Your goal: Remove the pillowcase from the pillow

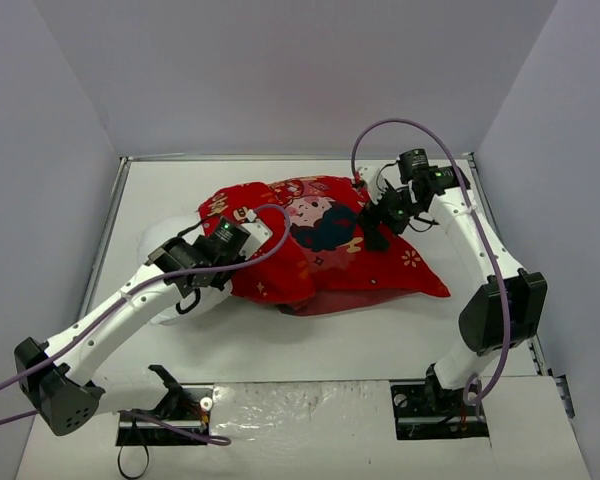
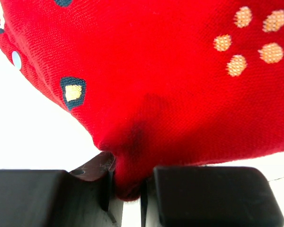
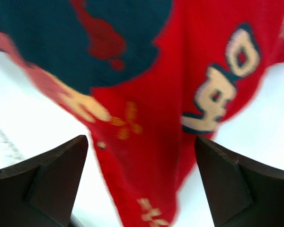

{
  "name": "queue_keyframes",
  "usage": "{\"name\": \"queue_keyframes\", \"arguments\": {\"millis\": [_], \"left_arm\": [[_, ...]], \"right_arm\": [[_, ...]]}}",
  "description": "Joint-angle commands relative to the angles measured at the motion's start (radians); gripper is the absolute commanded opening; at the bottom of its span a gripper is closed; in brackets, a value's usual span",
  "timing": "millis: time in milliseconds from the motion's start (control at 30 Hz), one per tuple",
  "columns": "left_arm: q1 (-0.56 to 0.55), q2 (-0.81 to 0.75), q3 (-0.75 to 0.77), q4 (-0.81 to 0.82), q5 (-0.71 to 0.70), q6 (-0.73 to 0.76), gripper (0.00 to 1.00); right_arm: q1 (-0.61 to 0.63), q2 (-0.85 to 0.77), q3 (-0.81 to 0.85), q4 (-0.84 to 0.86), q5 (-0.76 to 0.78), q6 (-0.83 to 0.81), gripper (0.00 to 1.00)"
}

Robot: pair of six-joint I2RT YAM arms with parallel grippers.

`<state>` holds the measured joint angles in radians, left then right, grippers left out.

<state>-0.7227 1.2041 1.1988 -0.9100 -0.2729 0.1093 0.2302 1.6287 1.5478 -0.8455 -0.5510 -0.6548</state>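
While the left gripper (image 2: pixel 129 188) pinches the woven red pillowcase (image 2: pixel 180 94), the right gripper (image 3: pixel 141 161) gapes wide.

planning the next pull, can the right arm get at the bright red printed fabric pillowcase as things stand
Probably yes: the right gripper is open, with the pillowcase directly ahead of its spread fingers and nothing between.

A robotics lab cell: plain grey walls (image 1: pixel 280 70) enclosing a white table (image 1: pixel 330 340).

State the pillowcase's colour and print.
Bright red pillowcase with a cartoon child, gold characters, flowers; top external view.
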Motion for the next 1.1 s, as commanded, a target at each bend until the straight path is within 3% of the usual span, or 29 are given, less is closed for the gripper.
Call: {"name": "queue_keyframes", "arguments": {"millis": [0, 100, 133, 233, 900, 1067], "left_arm": [[0.034, -0.061, 0.085, 0.045, 0.026, -0.028, 0.02], [0.069, -0.069, 0.099, 0.049, 0.041, -0.022, 0.02], [0.080, -0.071, 0.102, 0.049, 0.052, -0.020, 0.02], [0.121, -0.075, 0.119, 0.045, 0.067, -0.011, 0.02], [0.505, -0.072, 0.189, 0.089, 0.306, 0.041, 0.02], [0.543, -0.055, 0.242, 0.089, 0.324, 0.043, 0.02]], "right_arm": [[-0.011, 0.009, -0.006, 0.014, 0.108, -0.165, 0.84], [-0.026, 0.062, -0.017, 0.016, 0.175, -0.210, 0.56], [-0.040, 0.086, -0.014, 0.014, 0.177, -0.221, 0.36], [-0.126, 0.088, 0.014, 0.008, 0.093, -0.226, 0.00], [-0.609, 0.111, 0.146, 0.016, -0.084, -0.284, 0.00], [-0.713, 0.100, 0.170, 0.144, -0.073, -0.183, 0.00]]}}
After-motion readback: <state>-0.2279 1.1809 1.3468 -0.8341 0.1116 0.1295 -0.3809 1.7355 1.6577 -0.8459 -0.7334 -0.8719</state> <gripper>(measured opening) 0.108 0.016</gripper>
